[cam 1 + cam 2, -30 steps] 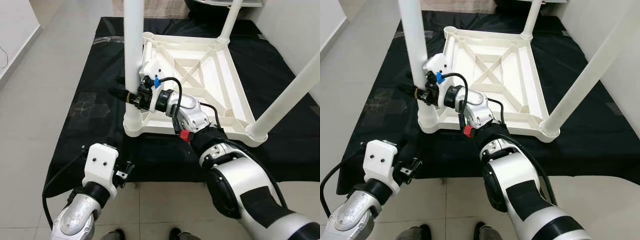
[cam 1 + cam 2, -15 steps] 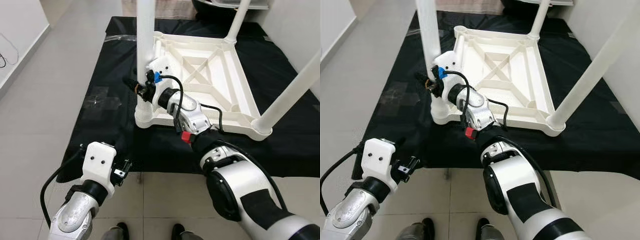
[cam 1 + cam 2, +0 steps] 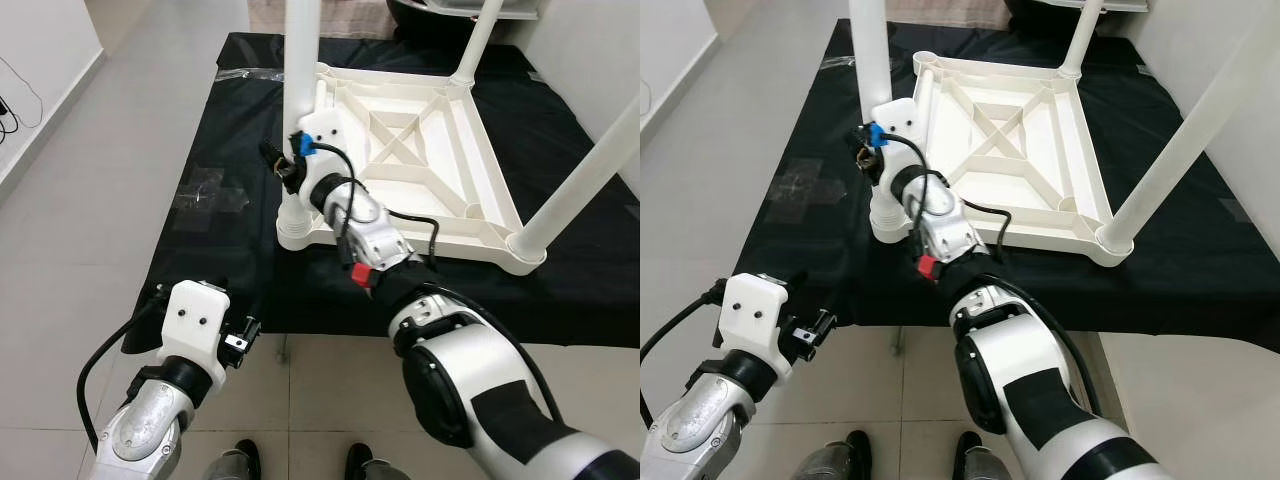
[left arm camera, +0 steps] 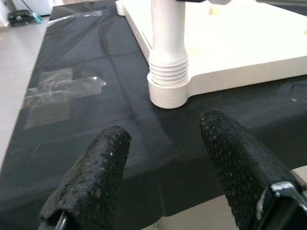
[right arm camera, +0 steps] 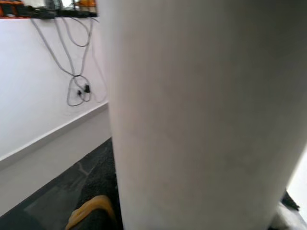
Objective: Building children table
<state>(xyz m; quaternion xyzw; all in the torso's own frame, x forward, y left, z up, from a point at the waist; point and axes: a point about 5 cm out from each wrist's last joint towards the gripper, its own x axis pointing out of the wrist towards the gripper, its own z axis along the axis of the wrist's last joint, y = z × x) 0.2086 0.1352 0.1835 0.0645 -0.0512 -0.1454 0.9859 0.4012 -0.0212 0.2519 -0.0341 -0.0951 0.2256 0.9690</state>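
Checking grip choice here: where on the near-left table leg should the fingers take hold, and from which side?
Grip the smooth round shaft of the leg just above its ribbed base, coming in level from the robot's side; it stands upright in the tabletop corner, so the fingers can straddle it.

We find no text, label, brand, number or sign that can be read in any of these views.
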